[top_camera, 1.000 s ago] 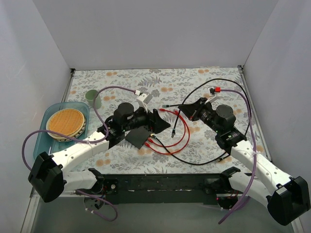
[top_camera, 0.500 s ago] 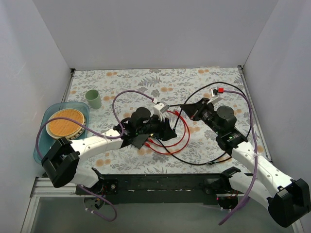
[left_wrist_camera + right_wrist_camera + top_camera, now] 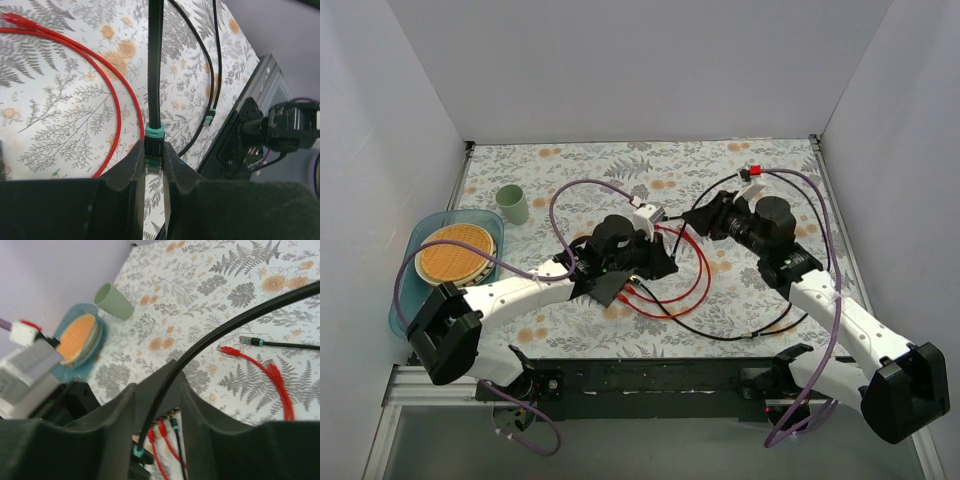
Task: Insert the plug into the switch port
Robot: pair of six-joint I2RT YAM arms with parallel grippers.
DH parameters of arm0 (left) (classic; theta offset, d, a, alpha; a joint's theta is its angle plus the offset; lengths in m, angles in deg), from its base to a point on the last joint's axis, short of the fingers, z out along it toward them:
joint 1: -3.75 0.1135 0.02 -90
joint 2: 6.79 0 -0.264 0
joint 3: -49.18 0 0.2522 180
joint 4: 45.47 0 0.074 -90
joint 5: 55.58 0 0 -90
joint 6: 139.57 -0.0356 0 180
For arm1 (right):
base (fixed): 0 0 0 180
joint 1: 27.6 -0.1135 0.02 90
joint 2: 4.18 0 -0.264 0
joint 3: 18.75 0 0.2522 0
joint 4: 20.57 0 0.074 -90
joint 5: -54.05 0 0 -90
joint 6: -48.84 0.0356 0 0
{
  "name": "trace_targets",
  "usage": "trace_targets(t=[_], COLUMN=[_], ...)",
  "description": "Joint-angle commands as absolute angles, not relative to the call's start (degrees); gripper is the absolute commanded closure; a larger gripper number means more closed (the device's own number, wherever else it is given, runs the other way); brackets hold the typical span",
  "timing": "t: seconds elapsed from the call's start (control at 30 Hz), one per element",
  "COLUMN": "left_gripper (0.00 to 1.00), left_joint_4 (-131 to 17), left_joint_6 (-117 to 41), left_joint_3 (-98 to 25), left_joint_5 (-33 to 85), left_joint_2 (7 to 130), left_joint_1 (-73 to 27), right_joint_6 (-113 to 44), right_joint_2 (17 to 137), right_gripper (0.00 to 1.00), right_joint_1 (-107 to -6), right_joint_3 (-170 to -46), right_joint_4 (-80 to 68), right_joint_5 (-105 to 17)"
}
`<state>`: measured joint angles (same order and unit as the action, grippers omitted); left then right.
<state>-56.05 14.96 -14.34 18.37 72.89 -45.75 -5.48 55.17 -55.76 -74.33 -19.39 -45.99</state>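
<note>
Pinching the plug (image 3: 154, 150) just below its teal boot, your left claw (image 3: 154, 156) is clenched on it above the worktop (image 3: 570, 165). The switch (image 3: 608, 288) lies flat, centre-left, partly under that arm, with red cables (image 3: 695, 275) at its right edge. The right claw (image 3: 156, 390) is open round the black cable (image 3: 240, 320).

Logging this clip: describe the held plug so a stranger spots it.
On the floral table, find the left tool by the black switch. It pinches the plug: teal collar on a thick black cable, unlike the red cables or the loose teal-tipped plug.
</note>
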Motion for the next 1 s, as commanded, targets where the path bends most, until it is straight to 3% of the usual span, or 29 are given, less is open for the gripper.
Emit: trace_targets(t=[0.0, 0.1, 0.3, 0.57, 0.73, 0.97], left_gripper=[1.00, 1.00, 1.00, 1.00, 1.00, 1.00], left_joint_4=[-61.51, -64.32, -70.39, -75.58, -76.11, -75.49], left_joint_6=[18.71, 20.30, 18.81, 12.57, 11.60, 11.42], left_joint_3=[-18.63, -19.51, -20.92, -21.80, -22.06, -22.15], left_joint_5=[23.01, 18.46, 4.38, -9.86, -12.07, -12.60], left_joint_2=[67.40, 65.81, 65.63, 68.09, 68.18, 66.95], left_joint_1=[-42.15, -38.55, -30.80, -29.74, -29.74, -29.74], right_joint_6=[-18.11, -26.03, -39.99, -53.46, -59.60, -65.06], right_joint_2=[57.25, 58.04, 56.90, 55.93, 60.57, 67.88], right_gripper=[0.36, 0.24, 0.17, 0.03, 0.02, 0.03], right_joint_1=[-55.20, -55.11, -55.20, -55.20, -57.04, -64.68], right_joint_3=[-81.46, -84.45, -87.00, -89.20, -93.76, -99.22], right_joint_4=[-12.71, -9.55, -7.96, -7.52, -3.48, 3.82], right_joint_5=[-53.08, -57.29, -70.74, -81.02, -85.42, -80.16])
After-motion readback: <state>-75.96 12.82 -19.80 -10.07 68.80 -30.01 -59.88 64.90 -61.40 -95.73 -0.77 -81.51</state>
